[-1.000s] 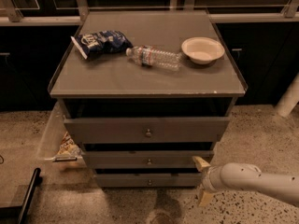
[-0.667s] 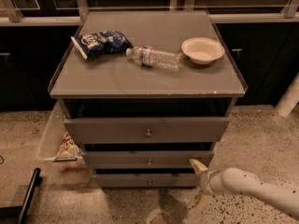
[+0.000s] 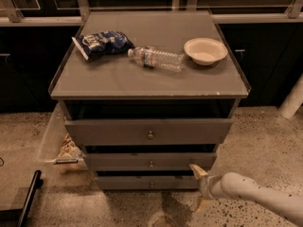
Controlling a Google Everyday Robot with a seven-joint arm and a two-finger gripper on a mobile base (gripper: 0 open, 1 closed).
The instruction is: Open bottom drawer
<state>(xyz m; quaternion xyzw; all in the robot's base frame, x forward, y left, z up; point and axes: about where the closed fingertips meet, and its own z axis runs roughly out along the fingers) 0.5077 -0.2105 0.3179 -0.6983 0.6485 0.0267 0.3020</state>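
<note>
Item: grey three-drawer cabinet [image 3: 227,109], seen from the front and above, standing on a speckled floor [image 3: 265,141]. Top surface [image 3: 118,77] carries, left to right: a blue chip bag [image 3: 102,42] lying flat; a clear plastic water bottle [image 3: 158,58] on its side, cap end just beside the bag; a white bowl [image 3: 205,51] upright near the right edge, just beside the bottle's base. Drawer fronts, each with one small round metal knob at centre: top drawer [image 3: 109,132], the tallest and widest, with a dark gap above it; middle drawer [image 3: 118,162]; bottom drawer [image 3: 128,182], the slimmest, lowest in the stack and close to the floor, its knob [image 3: 151,185] untouched. End effector [image 3: 199,187]: low at the right end of the bottom drawer, level with that front and well to the right of its knob, carried on a white arm [image 3: 265,198] that enters from the lower right corner. Its two tan fingers [image 3: 197,170] stand apart, one up against the lower right corner of the middle drawer front and the other down near the floor, with nothing between them. Left of the cabinet: a clear plastic bin [image 3: 51,136] on the floor, touching the cabinet's side, with a snack packet [image 3: 69,150] inside. Lower left corner: a black bar-shaped object [image 3: 27,200], kind not discernible.
</note>
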